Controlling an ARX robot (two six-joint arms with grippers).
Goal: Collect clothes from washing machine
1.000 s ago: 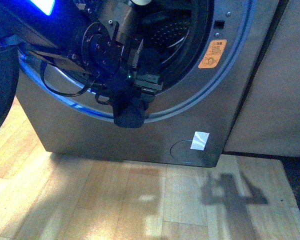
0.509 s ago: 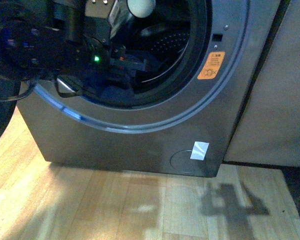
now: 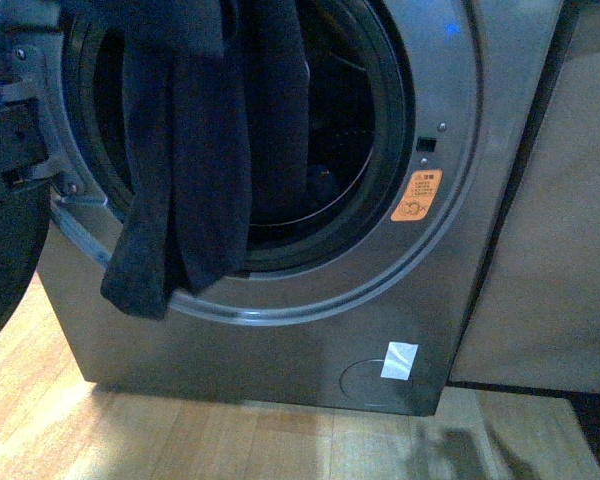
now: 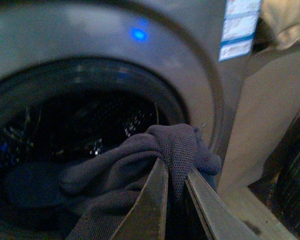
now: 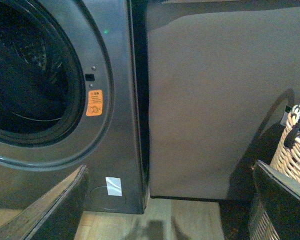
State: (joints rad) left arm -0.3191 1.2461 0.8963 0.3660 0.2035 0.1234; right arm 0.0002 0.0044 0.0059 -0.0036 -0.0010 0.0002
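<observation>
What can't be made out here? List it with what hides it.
Front view: top of the dark navy-blue limp fabric garment, and its holder, cut off by the upper edge.
Front view: drum of the grey metallic washing machine, dark and partly behind the garment; contents unclear.
Front view: orange warning sticker's print, too small.
Right wrist view: woven grey-white basket, cut by the edge.

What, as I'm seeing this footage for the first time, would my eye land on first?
A limp dark-blue garment hangs down from above the frame, draped across the left half of the washing machine's round opening. In the left wrist view, the left arm's fingers pinch a bunched fold of it just outside that opening. A bright orange sticker sits just right of the opening.
</observation>
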